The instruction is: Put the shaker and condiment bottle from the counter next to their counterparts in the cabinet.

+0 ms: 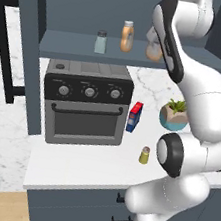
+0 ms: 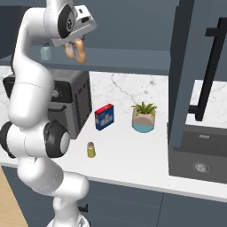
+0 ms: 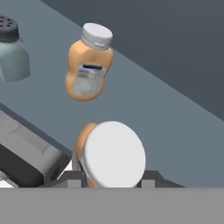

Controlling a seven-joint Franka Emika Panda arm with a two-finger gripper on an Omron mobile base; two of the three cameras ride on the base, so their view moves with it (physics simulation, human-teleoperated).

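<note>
The claw (image 2: 76, 49) is closed tight on the condiment bottle (image 2: 79, 51), holding it up at the front edge of the cabinet (image 1: 44, 1) shelf, with the pale cap facing the hand camera. The main risk, as I judge it, lies with the cabinet itself: the bottle hangs close to the shelf lip, so a low approach could knock its base on the edge and twist it in the grip. Next largest, the toaster oven (image 1: 85, 103) sits lower down at 8 o'clock, and a slipped bottle could land on its top and roll. Then the slim orange bottle (image 3: 87, 65), standing on the shelf at 12 o'clock from the held one in the hand view: push in too far and it tips. The grey-blue shaker (image 3: 11, 54) at 10 o'clock is farther off and less exposed. The olive shaker (image 1: 145, 155) waits on the counter (image 1: 88, 167), at 5 o'clock from the oven, near a small blue and red box (image 1: 135, 116) and a potted plant (image 1: 174, 115). The hand view gives the spacing between held bottle and its counterpart; the left base view hides most of the held bottle behind the arm, so whether its base clears the shelf is hard to say. The right base view shows the grip from the side.
</note>
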